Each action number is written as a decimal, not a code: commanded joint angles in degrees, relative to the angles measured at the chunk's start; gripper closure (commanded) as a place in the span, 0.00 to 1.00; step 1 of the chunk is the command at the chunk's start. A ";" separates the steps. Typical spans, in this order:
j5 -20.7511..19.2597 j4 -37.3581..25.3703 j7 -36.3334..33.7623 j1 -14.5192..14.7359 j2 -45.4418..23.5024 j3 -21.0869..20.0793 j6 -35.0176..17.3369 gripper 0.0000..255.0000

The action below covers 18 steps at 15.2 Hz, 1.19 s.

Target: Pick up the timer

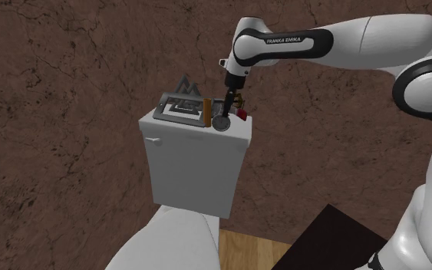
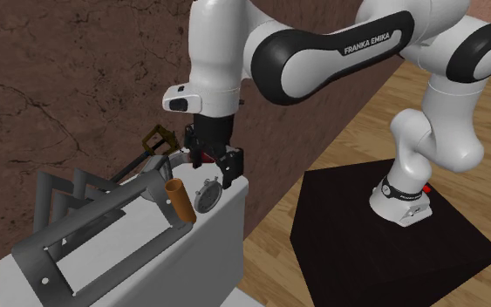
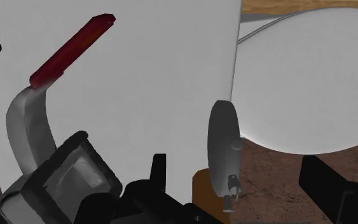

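- And the gripper (image 3: 238,186) is open: two black fingers (image 3: 329,184) stand wide apart, nothing clasped.
- The timer (image 3: 224,147) sits right in that gap, seen edge-on as a thin grey disc. Neither finger seems to touch it.
- From the second exterior view, the gripper (image 2: 218,166) hangs pointing down just above the timer (image 2: 206,195), at the corner of a white cabinet (image 2: 213,262).
- The timer is round and grey, standing on its edge on the cabinet top, close to the rim, with its face turned outward.
- Over in the shoulder view, the gripper (image 1: 232,103) is directly over the timer (image 1: 220,121), the white arm (image 1: 337,38) reaching in from that view's right.
- Just beside the timer stands an orange cylinder (image 2: 180,201), leaning a little; whether the two touch cannot be told.
- On the gripper's other side lies a utensil with a dark red handle (image 3: 72,49) and a curved grey end, flat on the white top.
- Further along the top there's a dark grey rack (image 2: 69,228) of angled bars, taking up much of the surface.
- Behind the cabinet (image 1: 199,172) spreads a brown cracked surface (image 1: 61,69).
- Below it, a large rounded white shape (image 1: 168,244) sits next to a wooden floor (image 1: 252,253).
- The arm's base is on a black stand (image 2: 392,253).
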State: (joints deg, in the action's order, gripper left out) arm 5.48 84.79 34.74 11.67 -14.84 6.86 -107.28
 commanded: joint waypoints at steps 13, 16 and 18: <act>0.27 4.89 0.76 0.14 -0.64 -0.21 -5.55 1.00; 0.27 4.88 0.76 0.14 -0.65 -0.21 -5.54 1.00; 0.28 4.66 0.71 0.17 -0.77 -0.23 -5.44 1.00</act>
State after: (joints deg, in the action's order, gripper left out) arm 5.76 89.54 35.48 11.83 -15.54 6.64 -112.77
